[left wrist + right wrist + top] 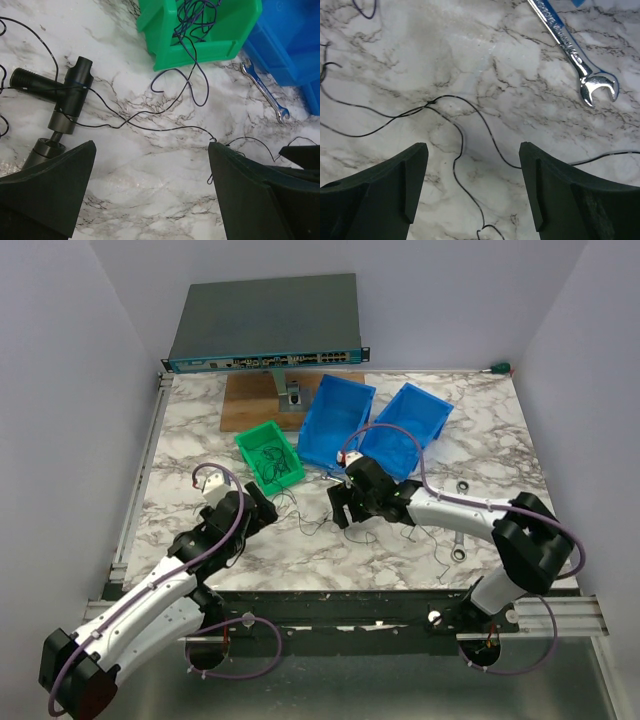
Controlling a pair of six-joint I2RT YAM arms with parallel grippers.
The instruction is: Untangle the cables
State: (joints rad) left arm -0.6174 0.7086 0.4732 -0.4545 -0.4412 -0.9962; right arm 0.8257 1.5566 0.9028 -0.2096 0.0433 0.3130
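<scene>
**Both grippers wide, cables strewn ahead**

Fingers of the right gripper [471,150] stood well apart on its wrist feed, clasping nothing, above the marble table [420,60]. Between them and just ahead lay strands of the cables [470,102]: thin black wire, kinked at one spot and curling back toward the fingers. Farther ahead and to the right sat a wrench [565,42], clear of the wire.

I saw the left gripper [152,147] likewise spread wide and empty. One black strand crossed just ahead of it and ran on past its right finger; I could not tell whether it touched. Ahead and to the left lay a dark T-shaped part [70,100] with a strand draped over it. Farther ahead, a green bin [200,52] held a clump of blue and black wire, with loops spilling over its front lip onto the marble.

From above, the blue bins [335,425] stood beyond the right gripper, and a network switch [265,330] sat farthest back.
</scene>
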